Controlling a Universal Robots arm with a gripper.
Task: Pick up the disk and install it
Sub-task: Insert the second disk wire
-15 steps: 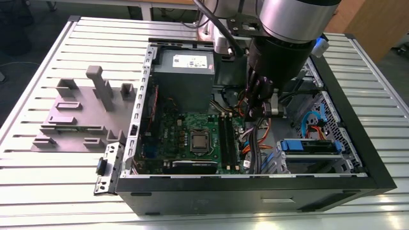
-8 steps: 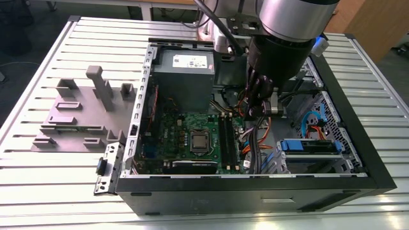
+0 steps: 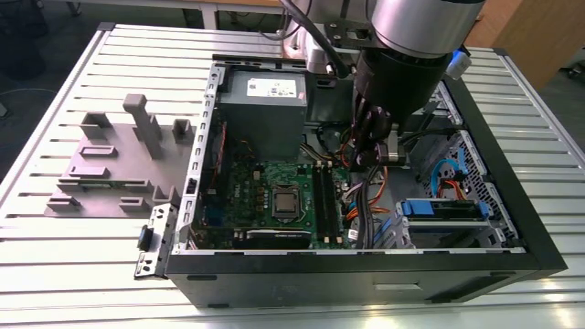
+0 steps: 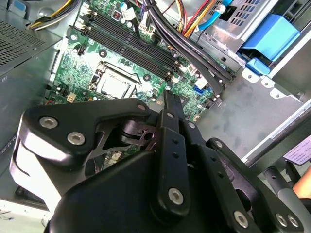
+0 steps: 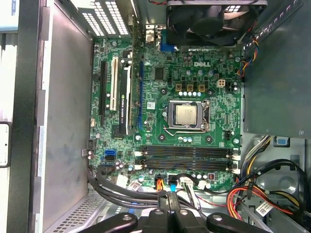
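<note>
Hovering over the motherboard [image 5: 194, 73] inside the open computer case [image 3: 366, 264], with gripper [image 4: 167, 99] pinched together, empty; likely pre-pickup, needing to spread 2 fingers before any grasp.

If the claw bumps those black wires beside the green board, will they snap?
Probably not: the black wires curve loosely, so they likely flex aside. They seem light, though bundled together they may spring back.

You've got one computer case [image 3: 366, 277], holding one motherboard [image 5: 160, 121], one processor [image 5: 186, 114], one fan [image 5: 216, 19] and four memory slots [image 5: 187, 158]. One grey fixture [image 3: 114, 164] stands on the table [image 3: 73, 274] beside it.
</note>
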